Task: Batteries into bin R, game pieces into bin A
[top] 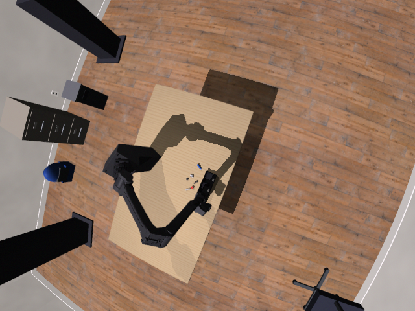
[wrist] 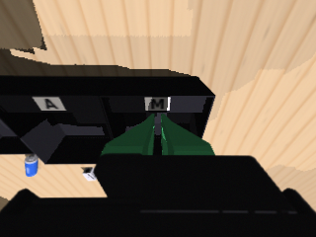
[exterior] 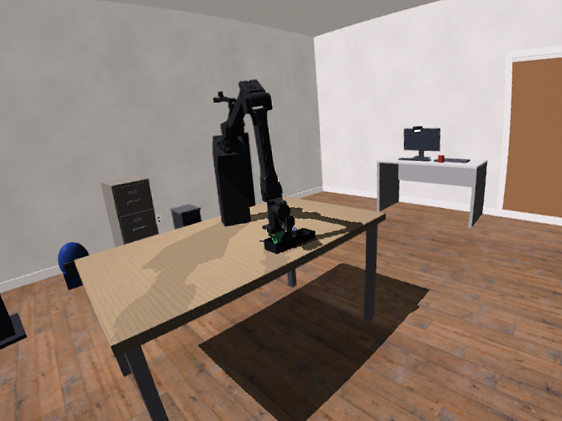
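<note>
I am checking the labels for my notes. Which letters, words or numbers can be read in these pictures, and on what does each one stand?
"A": grey label on the left black bin.
"M": white label on the bin beyond the green fingers.
No other text is readable; the blue can is too small to show any.

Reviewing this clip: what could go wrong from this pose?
1. The green fingers point into the bin marked M, not the bin marked A; anything released there lands wrong.
2. The gripper is low at the bins and might nudge them.
3. The blue battery remains unsorted on the table.
</note>
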